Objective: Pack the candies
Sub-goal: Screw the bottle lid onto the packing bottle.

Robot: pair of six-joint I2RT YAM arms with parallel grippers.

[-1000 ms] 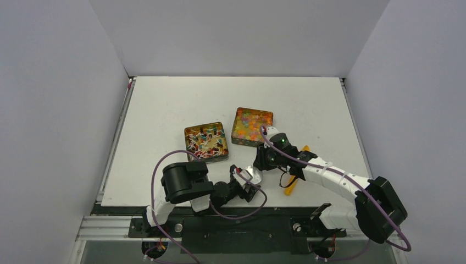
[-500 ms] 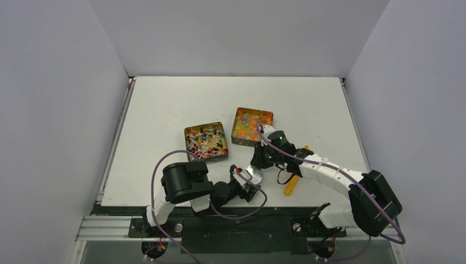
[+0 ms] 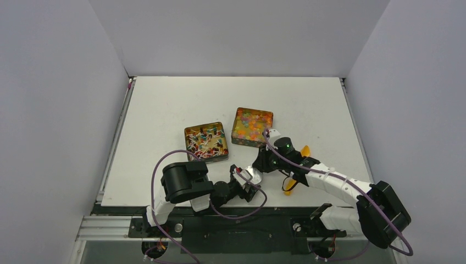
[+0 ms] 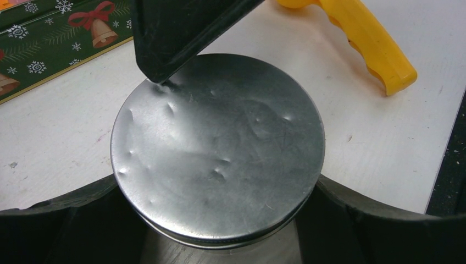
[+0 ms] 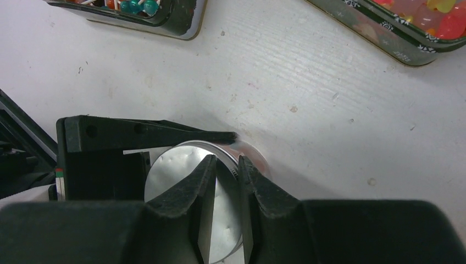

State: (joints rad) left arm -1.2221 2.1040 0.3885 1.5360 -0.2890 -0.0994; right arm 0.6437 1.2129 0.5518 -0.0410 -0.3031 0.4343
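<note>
My left gripper (image 3: 250, 181) is shut on a glass jar with a dented metal lid (image 4: 217, 143), held low at the table's near edge. My right gripper (image 5: 226, 165) hangs right over the jar. Its two fingers stand a narrow gap apart with the lid's rim (image 5: 236, 165) between them. One of its fingertips (image 4: 159, 69) touches the lid's far left edge. The lollipops fill one square tin. The round bead candies (image 3: 253, 125) fill a second tin. The orange scoop (image 3: 290, 186) lies on the table under my right arm.
Both tins stand side by side just beyond the jar, and their walls show in the right wrist view (image 5: 181, 25) (image 5: 384, 41). The scoop's handle (image 4: 362, 41) lies right of the jar. The table's near edge (image 4: 445, 165) is close by.
My right gripper has shifted slightly over the jar, first a little left and away, then back toward the near right. The left gripper and the jar have not moved.
</note>
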